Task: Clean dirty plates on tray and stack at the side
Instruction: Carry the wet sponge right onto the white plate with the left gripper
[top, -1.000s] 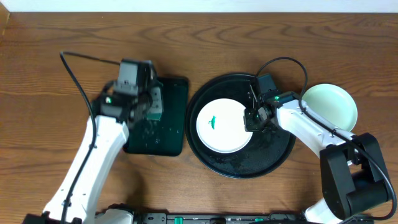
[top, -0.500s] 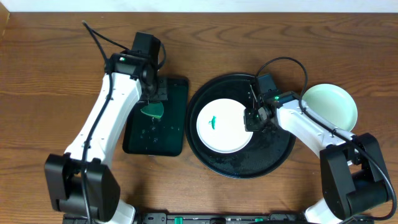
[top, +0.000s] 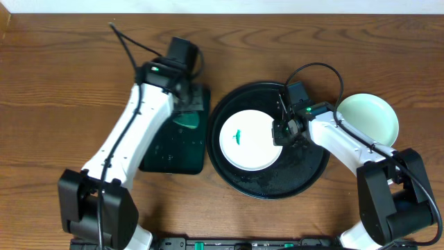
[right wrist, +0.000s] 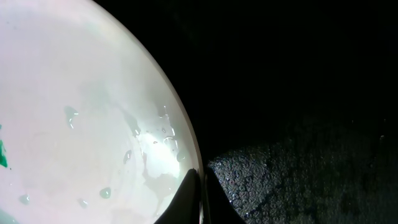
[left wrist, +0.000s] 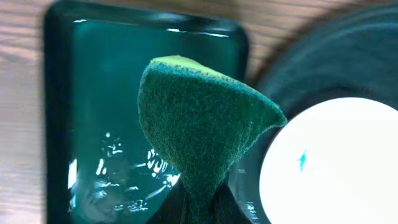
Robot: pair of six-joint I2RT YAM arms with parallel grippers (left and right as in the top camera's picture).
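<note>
A white plate (top: 250, 139) with a small green smear (top: 238, 136) lies on the round black tray (top: 305, 177). My right gripper (top: 284, 132) is shut on the plate's right rim; the right wrist view shows the rim (right wrist: 186, 143) pinched between the fingertips of the gripper (right wrist: 202, 199). Water drops dot the plate (right wrist: 81, 112). My left gripper (top: 182, 105) is shut on a dark green sponge (top: 186, 119), which hangs over the right part of the rectangular green tray (top: 163, 156). In the left wrist view the sponge (left wrist: 199, 124) fans out from the gripper (left wrist: 199, 208), left of the plate (left wrist: 336, 168).
A pale mint-green bowl (top: 368, 119) sits on the wooden table to the right of the black tray. The rectangular green tray (left wrist: 93, 124) is wet, with shiny drops on its floor. The black tray's bare floor (right wrist: 298, 93) is also speckled with water.
My left arm has swung back and to the right over the green tray, carrying the sponge toward the black tray. The right arm and the white plate have not moved.
</note>
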